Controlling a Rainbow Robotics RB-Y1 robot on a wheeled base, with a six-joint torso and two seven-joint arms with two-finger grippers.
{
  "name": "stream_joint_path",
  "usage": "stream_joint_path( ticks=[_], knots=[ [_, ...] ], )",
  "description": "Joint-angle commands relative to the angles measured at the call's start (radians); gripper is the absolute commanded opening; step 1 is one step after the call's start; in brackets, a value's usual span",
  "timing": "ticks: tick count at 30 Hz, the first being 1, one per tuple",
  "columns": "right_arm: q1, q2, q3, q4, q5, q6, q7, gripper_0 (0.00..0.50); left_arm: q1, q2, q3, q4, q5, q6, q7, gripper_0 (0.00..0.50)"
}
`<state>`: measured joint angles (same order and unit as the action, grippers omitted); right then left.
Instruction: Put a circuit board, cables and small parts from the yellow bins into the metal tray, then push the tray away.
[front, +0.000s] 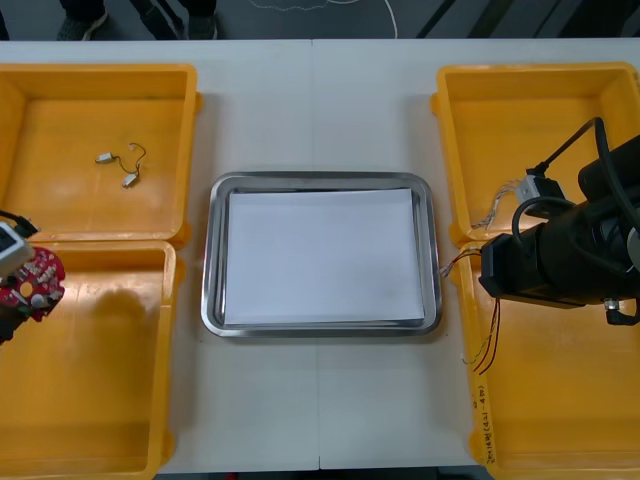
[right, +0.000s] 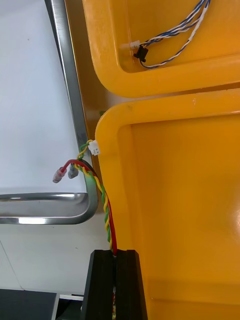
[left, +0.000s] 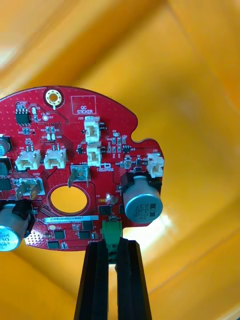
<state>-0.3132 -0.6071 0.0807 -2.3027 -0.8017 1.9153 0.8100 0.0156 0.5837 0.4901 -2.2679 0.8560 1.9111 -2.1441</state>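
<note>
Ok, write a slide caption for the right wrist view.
Right hand shut on the red and yellow cable, its connectors hanging at the metal tray's corner, beside a yellow bin.

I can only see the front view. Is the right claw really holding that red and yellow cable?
Observer: Yes, the right claw is shut on the red and yellow cable, which runs out of its grip.
Operator: Where are its loose ends?
Observer: One red-tipped end and one grey one show against a corner of the metal tray.
Operator: And the left claw?
Observer: The left claw pinches a green block on the edge of the circuit board.
</note>
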Motion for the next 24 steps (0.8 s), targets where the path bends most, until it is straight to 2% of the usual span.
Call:
stream_joint_path(
  ticks=[1,6,12,24],
  knots=[
    [-0.023,0.001,0.016,-0.029,0.007,0.005,-0.038,0.0,-0.06,-0.005,-0.05,-0.081,-0.02,0.009,0.184,0.0],
    [-0.023,0.001,0.016,-0.029,0.01,0.005,-0.038,0.0,-0.089,-0.005,-0.104,-0.116,-0.029,0.009,0.342,0.0],
    [-0.023,0.003,0.016,-0.029,0.007,0.005,-0.032,0.0,-0.171,-0.005,-0.183,-0.142,-0.048,0.009,0.529,0.0],
    [-0.021,0.001,0.016,-0.029,0.004,0.005,-0.028,0.0,-0.276,-0.005,-0.401,-0.156,-0.1,0.009,0.903,0.0]
  ],
)
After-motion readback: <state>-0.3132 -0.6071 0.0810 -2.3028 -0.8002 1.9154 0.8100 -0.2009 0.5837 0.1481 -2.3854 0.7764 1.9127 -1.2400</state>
